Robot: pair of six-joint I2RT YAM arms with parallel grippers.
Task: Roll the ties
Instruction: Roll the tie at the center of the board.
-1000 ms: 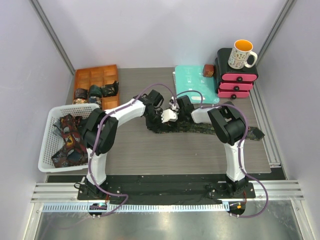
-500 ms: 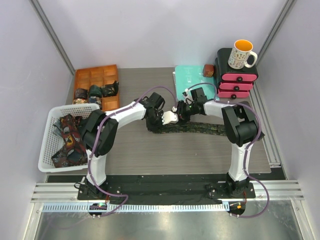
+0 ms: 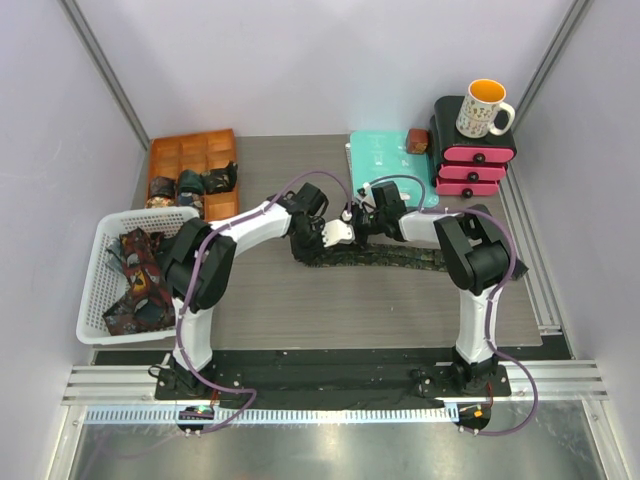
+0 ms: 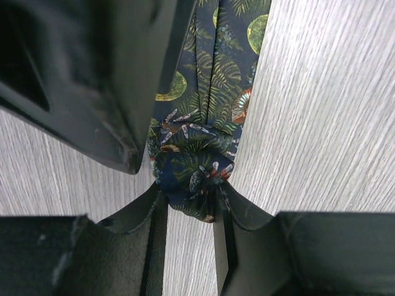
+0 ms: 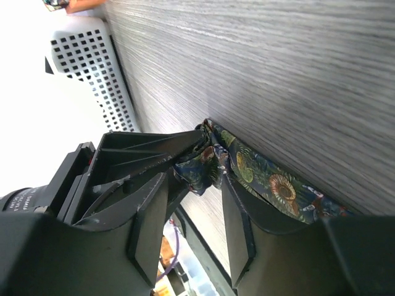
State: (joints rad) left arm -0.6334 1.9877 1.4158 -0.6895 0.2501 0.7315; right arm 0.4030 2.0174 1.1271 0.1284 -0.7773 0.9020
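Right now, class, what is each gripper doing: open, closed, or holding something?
Left gripper: closed on the rolled end of the tie.
Right gripper: open, jaws either side of that same end.

Pale lilac walls (image 3: pixel 330 60) on three sides, joined at the back by slanting grey metal posts (image 3: pixel 108 75). In the middle a grey wood-grain table (image 3: pixel 300 310) with aluminium rails (image 3: pixel 330 385) along the near edge, and below them a brushed steel surface (image 3: pixel 330 450). Everywhere soft, even light.
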